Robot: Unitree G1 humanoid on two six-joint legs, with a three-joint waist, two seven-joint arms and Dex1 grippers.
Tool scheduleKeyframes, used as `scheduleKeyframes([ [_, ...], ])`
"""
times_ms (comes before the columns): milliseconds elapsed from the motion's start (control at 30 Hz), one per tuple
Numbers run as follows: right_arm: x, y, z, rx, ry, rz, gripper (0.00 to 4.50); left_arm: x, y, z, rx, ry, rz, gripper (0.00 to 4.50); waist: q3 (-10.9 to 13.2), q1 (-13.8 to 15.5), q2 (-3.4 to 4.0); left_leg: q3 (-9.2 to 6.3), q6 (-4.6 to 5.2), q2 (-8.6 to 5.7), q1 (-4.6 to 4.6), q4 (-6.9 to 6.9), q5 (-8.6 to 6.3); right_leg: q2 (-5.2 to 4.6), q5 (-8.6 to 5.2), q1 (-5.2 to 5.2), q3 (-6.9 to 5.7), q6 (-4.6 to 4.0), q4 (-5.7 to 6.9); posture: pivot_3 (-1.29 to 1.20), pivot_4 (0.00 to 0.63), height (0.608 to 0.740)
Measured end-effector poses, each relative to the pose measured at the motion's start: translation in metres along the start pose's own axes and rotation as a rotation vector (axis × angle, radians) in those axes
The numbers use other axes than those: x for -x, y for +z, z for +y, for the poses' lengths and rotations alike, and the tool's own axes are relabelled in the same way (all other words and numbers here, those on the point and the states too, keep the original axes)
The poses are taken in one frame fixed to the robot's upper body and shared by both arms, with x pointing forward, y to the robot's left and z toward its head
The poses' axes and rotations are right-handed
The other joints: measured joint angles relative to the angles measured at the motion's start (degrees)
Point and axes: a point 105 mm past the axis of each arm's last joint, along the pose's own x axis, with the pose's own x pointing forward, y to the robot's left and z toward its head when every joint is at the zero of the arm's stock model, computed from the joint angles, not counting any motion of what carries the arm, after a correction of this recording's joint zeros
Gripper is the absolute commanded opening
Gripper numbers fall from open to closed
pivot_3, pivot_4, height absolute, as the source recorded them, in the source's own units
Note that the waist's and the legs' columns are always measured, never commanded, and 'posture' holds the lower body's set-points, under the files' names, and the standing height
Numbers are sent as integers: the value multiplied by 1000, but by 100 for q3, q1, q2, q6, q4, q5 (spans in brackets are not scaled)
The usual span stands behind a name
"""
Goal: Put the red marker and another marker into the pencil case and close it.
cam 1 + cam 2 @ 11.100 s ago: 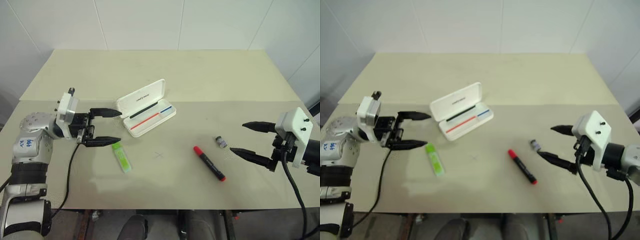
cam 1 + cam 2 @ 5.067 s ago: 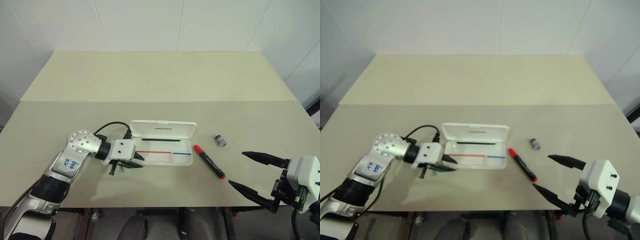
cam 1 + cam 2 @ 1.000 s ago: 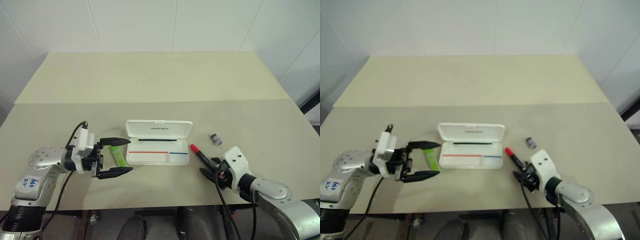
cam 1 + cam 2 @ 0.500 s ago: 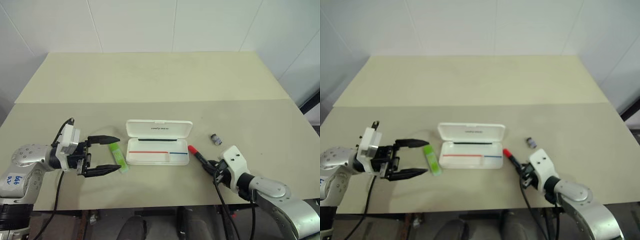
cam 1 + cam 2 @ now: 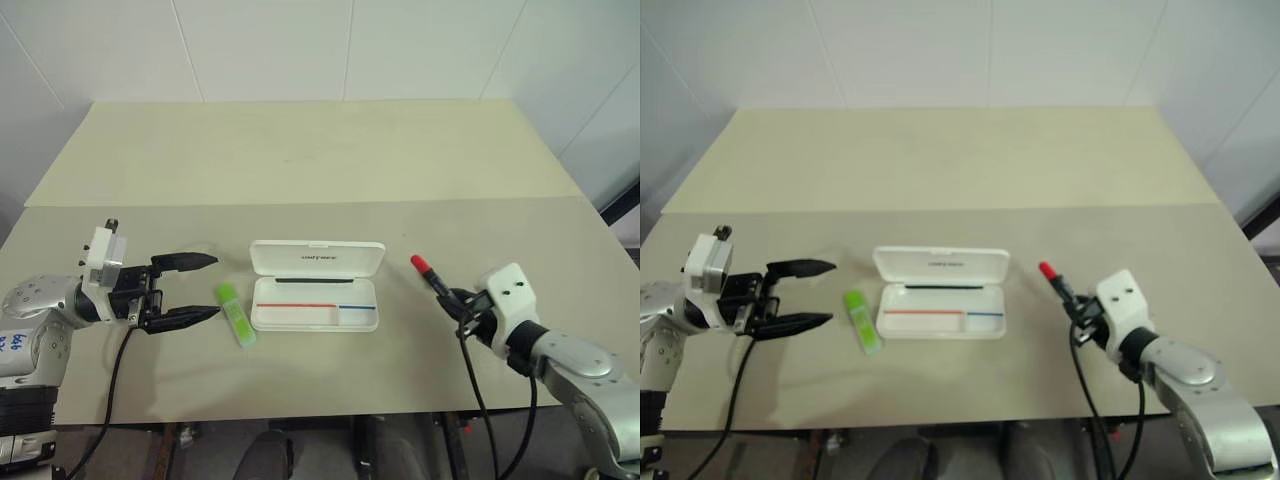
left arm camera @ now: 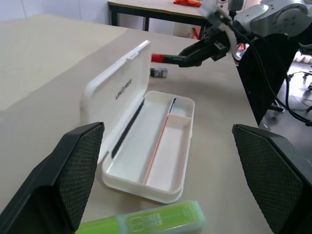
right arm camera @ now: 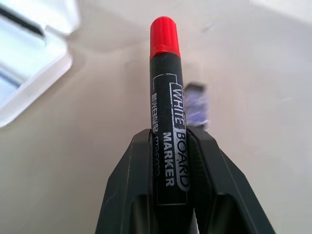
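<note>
Right gripper (image 7: 168, 146) pinches the red marker (image 5: 428, 275) by its barrel, cap clear, just right of the open case (image 5: 315, 300). Left gripper (image 5: 205, 287) waits spread beside the highlighter (image 5: 237, 314) on the surface (image 5: 300, 150).

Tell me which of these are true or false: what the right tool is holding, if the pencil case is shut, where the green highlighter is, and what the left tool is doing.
1. The right tool grips the red marker. True.
2. The pencil case is closed. False: its lid stands open.
3. The green highlighter lies inside the case. False: it lies on the table, beside the case.
4. The left tool is open and empty. True.
5. The red marker lies flat on the table. False: it is lifted in the tool.
</note>
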Motion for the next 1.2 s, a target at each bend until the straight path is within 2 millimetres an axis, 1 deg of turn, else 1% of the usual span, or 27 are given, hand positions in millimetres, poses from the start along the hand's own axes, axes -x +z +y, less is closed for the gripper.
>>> scheduleKeyframes([
  [33, 2, 7, -1, 4, 2, -25, 604, 1, -1, 0, -1, -1, 2, 4500, 0, 0, 0, 0, -1, 0, -4, -4, -1, 0, 21, -9, 1, 38, 3, 0, 150, 740],
  [133, 8, 25, -1, 30, 9, -90, 604, 3, -4, 1, 4, -1, 6, 4500, 0, -8, 0, 1, -1, 2, -6, -16, -1, 2, 21, -16, 1, 38, 1, 0, 150, 740],
  [267, 17, 38, -2, 75, 34, -110, 604, 6, -9, -1, 15, -24, 15, 4500, 0, -3, 0, 9, -1, 2, -7, -21, -1, 1, 21, -17, 1, 38, -6, 0, 150, 740],
  [367, 23, 49, 1, 95, 82, -143, 604, 8, -12, 0, 21, -23, 23, 4500, 0, -1, 0, 10, 0, 3, -8, -22, -1, 1, 22, -17, 0, 38, -9, 0, 150, 740],
  [467, 36, 69, 14, 122, 186, -204, 604, 6, -8, 2, -3, -34, 20, 4500, 1, 3, 1, 10, 0, 6, -8, -24, -1, 2, 22, -17, -2, 38, -9, 0, 150, 740],
  [567, 43, 76, 28, 142, 286, -218, 604, 6, -7, 2, -11, -37, 23, 4500, 0, 6, 0, 10, 0, 6, -8, -27, -1, 2, 22, -17, 0, 39, -11, 0, 150, 740],
  [633, 47, 80, 34, 160, 328, -222, 604, 5, -8, 2, -9, -38, 21, 4500, 0, 3, 0, 12, 0, 6, -8, -26, -1, 1, 23, -17, 1, 40, -14, 0, 150, 740],
  [733, 51, 79, 45, 244, 426, -157, 604, 1, -10, 1, -2, -45, 2, 4500, 0, 6, 0, 24, 1, 5, -7, -23, -2, 1, 24, -17, 1, 42, -14, 0, 150, 740],
  [833, 48, 73, 59, 300, 526, -97, 604, -1, -10, 1, -2, -49, -4, 4500, -1, -2, -6, 40, 0, 11, -6, -21, -2, 4, 23, -17, -1, 39, -12, 0, 150, 740],
  [933, 42, 75, 70, 355, 601, -106, 604, -3, -9, 1, -11, -52, -3, 4500, 0, -10, -6, 49, 0, 13, -4, -21, -2, 4, 23, -18, 1, 38, -12, 0, 150, 740],
  [1000, 34, 80, 75, 400, 636, -120, 604, -7, -9, -1, -18, -59, -13, 4500, 0, -28, -6, 60, 0, 13, -2, -17, -2, 2, 25, -18, 7, 38, -14, 0, 150, 740],
  [1100, 22, 79, 79, 430, 671, -113, 604, -11, -8, -5, -29, -65, -25, 4500, 0, -24, -6, 59, -1, 13, -5, -16, -2, 2, 26, -20, 6, 38, -16, 0, 150, 740],
  [1200, 4, 80, 84, 457, 697, -135, 604, -12, -11, -9, -25, -55, -27, 4500, 0, -50, -6, 61, -2, 15, -5, -15, -5, 3, 27, -24, 7, 38, -13, 0, 150, 740],
])
